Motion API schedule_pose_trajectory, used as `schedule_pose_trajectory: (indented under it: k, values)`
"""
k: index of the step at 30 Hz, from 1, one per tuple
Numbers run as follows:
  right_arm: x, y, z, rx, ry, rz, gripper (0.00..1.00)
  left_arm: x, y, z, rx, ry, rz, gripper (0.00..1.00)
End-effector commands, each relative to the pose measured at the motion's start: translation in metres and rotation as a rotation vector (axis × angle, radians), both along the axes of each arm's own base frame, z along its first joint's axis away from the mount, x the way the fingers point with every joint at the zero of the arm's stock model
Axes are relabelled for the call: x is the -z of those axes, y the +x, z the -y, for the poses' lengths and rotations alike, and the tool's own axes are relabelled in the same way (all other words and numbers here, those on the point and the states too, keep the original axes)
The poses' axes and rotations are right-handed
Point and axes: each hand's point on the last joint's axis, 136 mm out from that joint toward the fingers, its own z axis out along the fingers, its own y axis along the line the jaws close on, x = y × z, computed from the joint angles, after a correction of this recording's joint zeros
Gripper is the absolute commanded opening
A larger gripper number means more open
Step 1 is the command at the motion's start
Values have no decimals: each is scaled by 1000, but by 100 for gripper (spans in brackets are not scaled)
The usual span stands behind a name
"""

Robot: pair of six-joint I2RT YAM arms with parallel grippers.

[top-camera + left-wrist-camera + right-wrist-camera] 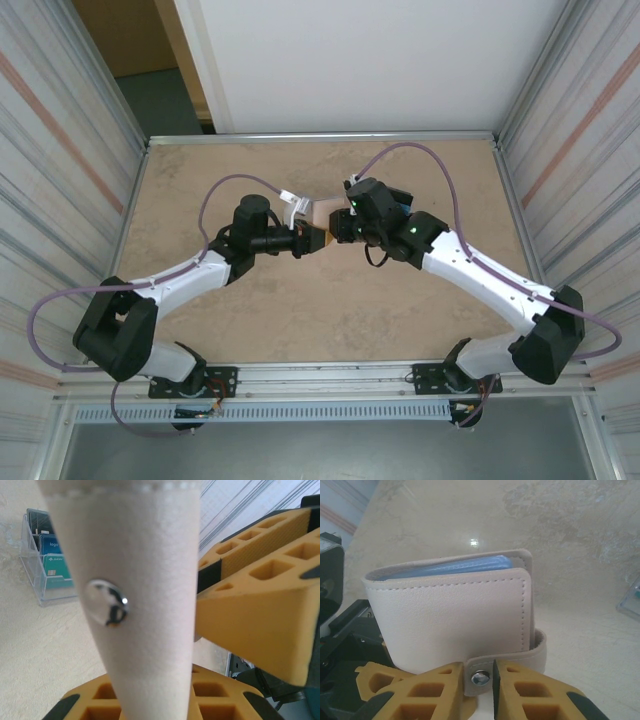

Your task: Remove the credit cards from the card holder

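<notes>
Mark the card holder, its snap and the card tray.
card holder (450, 615), right wrist view, front cover.
snap (479, 678), right wrist view, centre of metal stud.
tray (55, 592), left wrist view, clear front wall.

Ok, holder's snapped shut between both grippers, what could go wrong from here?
The right gripper flanks only the narrow snap tab; it may slip off without unsnapping it. The left gripper clamps the card holder at one side; a hard pull might twist it loose.
</notes>
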Motion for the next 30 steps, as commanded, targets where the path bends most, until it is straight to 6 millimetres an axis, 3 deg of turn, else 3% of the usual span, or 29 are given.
schedule_pose_trajectory:
  k: [1, 10, 21, 30]
  values:
    - [8, 3, 25, 84, -40, -14, 20, -30, -1, 5, 35, -70, 86, 0]
    - [8, 2, 27, 89, -36, -13, 15, -29, -1, 4, 32, -70, 82, 0]
    - [8, 2, 22, 65, -17, -17, 0, -29, 0, 4, 32, -71, 81, 0]
    - [11, 3, 32, 90, -27, -20, 0, -28, 1, 3, 26, -69, 78, 0]
